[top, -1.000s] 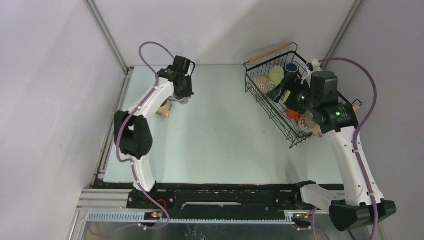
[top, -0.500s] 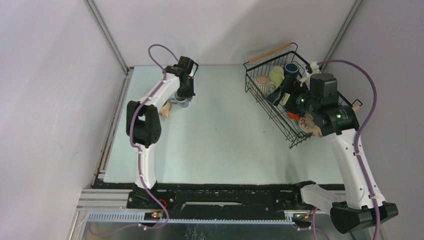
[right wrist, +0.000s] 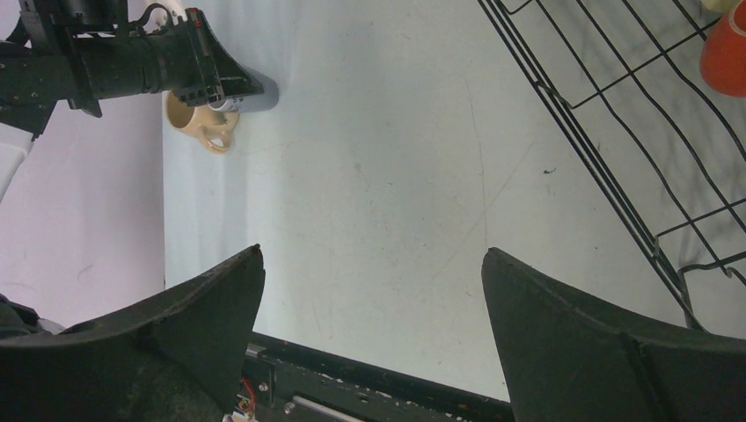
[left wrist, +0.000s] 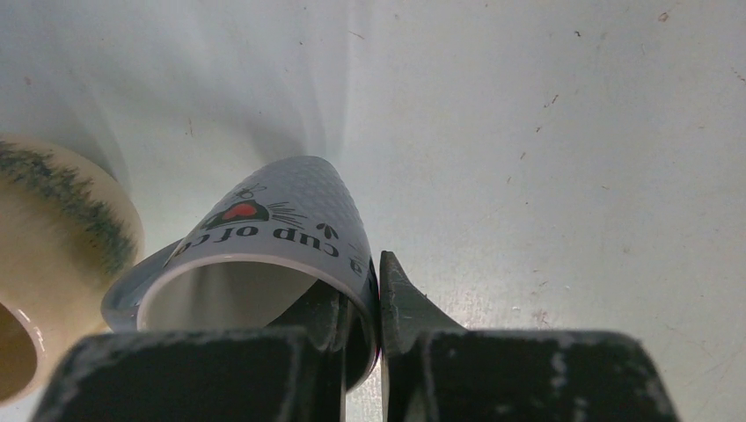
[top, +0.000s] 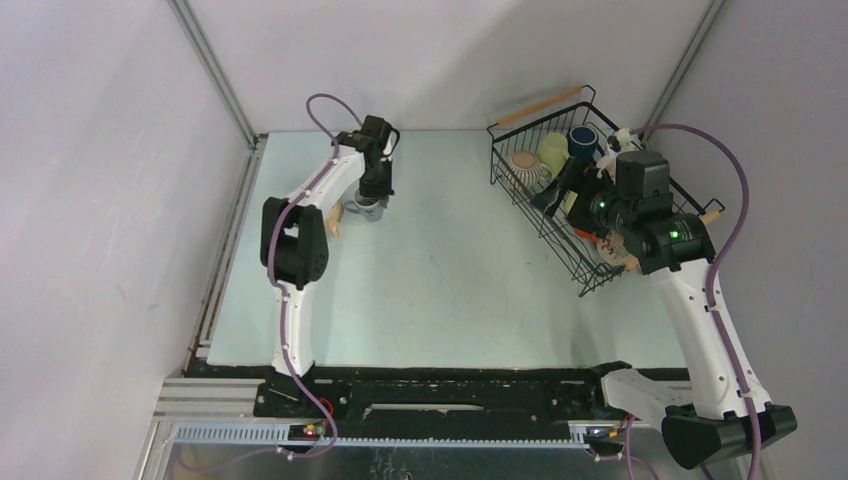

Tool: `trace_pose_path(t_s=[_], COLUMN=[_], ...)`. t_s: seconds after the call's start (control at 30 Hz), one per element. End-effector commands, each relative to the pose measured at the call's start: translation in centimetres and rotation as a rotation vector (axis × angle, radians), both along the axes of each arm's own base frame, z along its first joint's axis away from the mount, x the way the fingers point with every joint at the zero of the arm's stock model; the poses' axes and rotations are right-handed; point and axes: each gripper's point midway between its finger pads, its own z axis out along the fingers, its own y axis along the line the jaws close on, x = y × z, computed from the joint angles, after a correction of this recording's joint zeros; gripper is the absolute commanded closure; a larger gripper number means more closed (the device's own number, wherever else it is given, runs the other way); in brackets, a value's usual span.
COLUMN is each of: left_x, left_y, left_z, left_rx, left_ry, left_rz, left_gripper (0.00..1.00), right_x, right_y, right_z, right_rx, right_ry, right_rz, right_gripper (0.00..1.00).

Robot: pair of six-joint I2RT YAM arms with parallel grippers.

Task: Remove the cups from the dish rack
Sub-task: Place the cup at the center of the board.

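left gripper (left wrist: 362, 292) pinched the white mug (left wrist: 273, 220) by its rim, probably parking it beside the tan cup (left wrist: 53, 229); right gripper (right wrist: 371, 255) gaped open at the dish rack (top: 565, 235).

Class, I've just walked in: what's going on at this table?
Two robot arms are unloading cups from a black wire dish rack at the far right. The left claw is shut on the rim of a white printed cup at the far left of the table, beside a tan cup already out. The right claw hangs open and empty by the rack, which holds more, among them a ribbed beige cup.
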Motion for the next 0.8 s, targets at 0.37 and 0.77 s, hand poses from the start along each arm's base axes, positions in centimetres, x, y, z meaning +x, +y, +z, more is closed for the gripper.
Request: trace_pose_path(t_s=[0.37,0.77], left_x=[1.5,1.7], left_y=[-0.5,-0.7], left_z=[1.2,1.6], left_rx=[-0.019,-0.027], left_ry=[-0.043,-0.054], left_rz=[-0.029,-0.034], left_gripper=[0.82,0.67], right_x=[0.0,0.0], right_y=[0.1,0.1], right_z=[0.1,0.0], right_rx=[-0.013,-0.022], right_ry=[-0.01,-0.008], right_rz=[-0.001,0.0], right_gripper=[0.0,0.0])
